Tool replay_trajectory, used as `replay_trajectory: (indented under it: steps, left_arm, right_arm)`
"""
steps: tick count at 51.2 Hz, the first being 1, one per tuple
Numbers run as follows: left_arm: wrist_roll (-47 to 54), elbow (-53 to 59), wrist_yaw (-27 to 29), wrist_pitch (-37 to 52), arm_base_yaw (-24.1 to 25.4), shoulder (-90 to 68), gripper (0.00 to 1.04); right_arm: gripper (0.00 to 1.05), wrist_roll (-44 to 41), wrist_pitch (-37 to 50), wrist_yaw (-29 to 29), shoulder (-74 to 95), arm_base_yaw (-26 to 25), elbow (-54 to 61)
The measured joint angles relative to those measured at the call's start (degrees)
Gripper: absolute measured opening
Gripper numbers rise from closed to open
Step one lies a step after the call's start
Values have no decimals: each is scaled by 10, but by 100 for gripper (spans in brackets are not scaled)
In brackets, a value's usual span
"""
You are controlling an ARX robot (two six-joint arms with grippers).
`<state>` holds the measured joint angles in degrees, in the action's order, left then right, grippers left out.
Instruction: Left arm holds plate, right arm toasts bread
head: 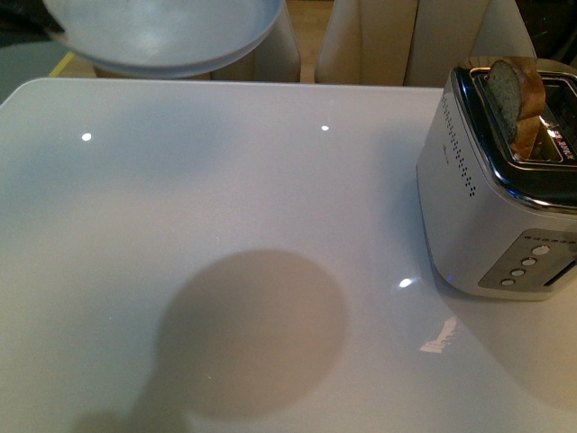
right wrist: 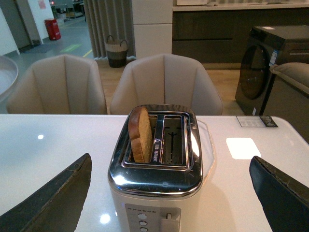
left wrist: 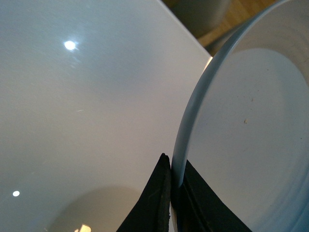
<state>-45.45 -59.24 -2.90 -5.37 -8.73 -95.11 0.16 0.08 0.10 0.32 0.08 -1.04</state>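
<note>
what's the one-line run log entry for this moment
left hand: shut on plate rim, held above table | right hand: open, facing toaster | bread: standing in slot

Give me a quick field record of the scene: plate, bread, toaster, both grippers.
plate: pale blue-grey, empty, held in the air above the far left of the table
left gripper: shut on the plate's rim
bread: one slice, upright in one toaster slot, top sticking out
toaster: on the table's right side, second slot empty
right gripper: open, empty, facing the toaster, apart from it
</note>
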Motion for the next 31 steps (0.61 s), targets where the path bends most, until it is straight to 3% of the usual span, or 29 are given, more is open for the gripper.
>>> replay_trajectory:
  steps: [8,31]
  left_arm:
    - [41,-6,-35,73,81,-127,3]
    - [45,19,-80,202,107,-281,3]
  right_arm:
    - [96,0,0,0,0,0,0]
    - [96,0,0,0,0,0,0]
